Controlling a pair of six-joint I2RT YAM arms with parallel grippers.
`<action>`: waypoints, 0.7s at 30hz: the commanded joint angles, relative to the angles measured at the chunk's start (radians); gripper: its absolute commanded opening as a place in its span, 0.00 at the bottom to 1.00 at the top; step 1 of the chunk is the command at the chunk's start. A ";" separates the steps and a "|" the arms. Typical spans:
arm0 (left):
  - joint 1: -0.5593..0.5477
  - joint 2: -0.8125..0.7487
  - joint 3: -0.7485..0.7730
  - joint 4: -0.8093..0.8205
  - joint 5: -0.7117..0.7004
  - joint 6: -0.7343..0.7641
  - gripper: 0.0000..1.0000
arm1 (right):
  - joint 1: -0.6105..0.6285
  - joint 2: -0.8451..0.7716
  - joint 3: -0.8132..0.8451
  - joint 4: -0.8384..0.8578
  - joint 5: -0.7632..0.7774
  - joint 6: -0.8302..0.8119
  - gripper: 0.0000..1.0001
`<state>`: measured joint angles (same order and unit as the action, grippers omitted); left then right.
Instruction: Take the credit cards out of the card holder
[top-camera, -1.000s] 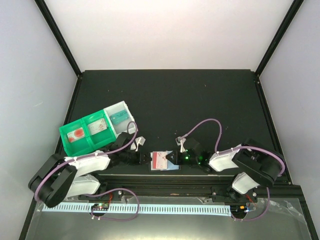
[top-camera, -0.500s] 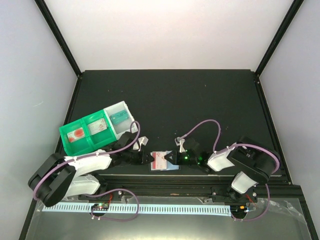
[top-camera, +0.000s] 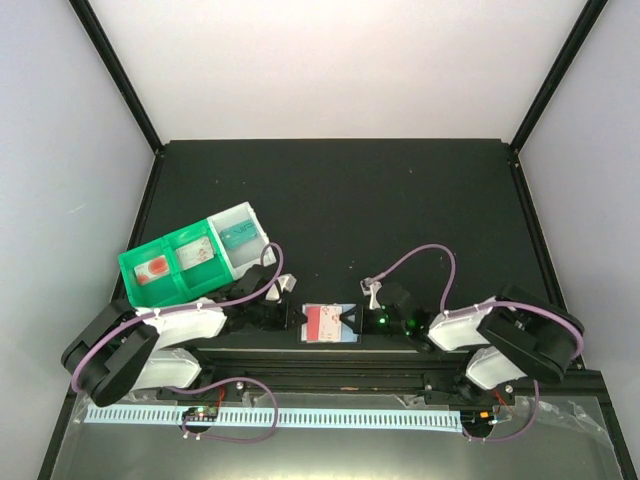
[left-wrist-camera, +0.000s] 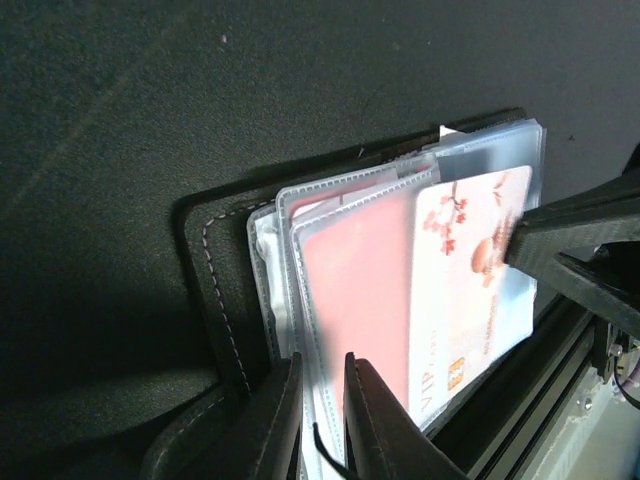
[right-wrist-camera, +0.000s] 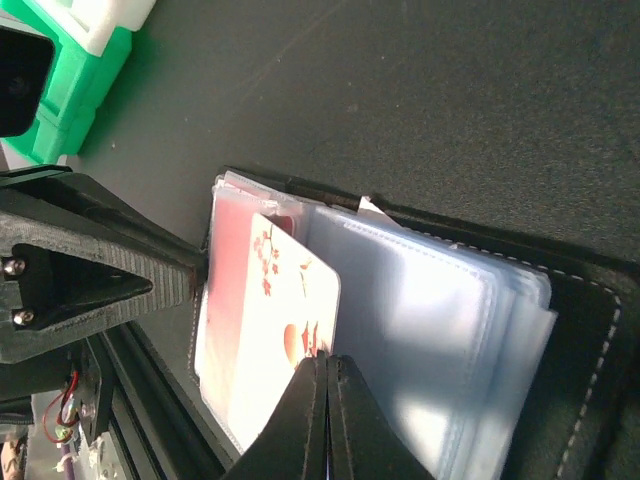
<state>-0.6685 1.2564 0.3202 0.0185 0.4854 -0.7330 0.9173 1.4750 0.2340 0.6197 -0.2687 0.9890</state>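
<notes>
Black card holder (left-wrist-camera: 215, 290), white card (left-wrist-camera: 470, 290) partly out

Right pincer (right-wrist-camera: 325, 362) pinches blossom-printed card (right-wrist-camera: 272, 292) at card holder (right-wrist-camera: 592, 300).

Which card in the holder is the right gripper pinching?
The right gripper pinches the white VIP card with red blossoms; the plain pink card lies inside its sleeve.

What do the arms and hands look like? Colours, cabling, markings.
Both arms: black joints, white link shells, a purple cable looped along each. The left hand and right hand have black wedge-shaped fingers with a ribbed, layered finish. A green light glows at the right wrist. No markings readable.
</notes>
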 joint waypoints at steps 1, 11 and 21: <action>-0.004 -0.022 0.007 0.015 -0.029 0.017 0.16 | -0.005 -0.102 0.001 -0.155 0.060 -0.031 0.01; -0.004 -0.156 0.042 -0.050 -0.018 -0.006 0.44 | -0.005 -0.349 0.040 -0.385 0.172 -0.054 0.01; -0.005 -0.410 0.035 -0.069 0.081 -0.095 0.80 | -0.003 -0.501 0.042 -0.353 0.106 0.035 0.01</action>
<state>-0.6689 0.9127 0.3252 -0.0383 0.5018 -0.7773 0.9173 1.0306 0.2710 0.2337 -0.1413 0.9756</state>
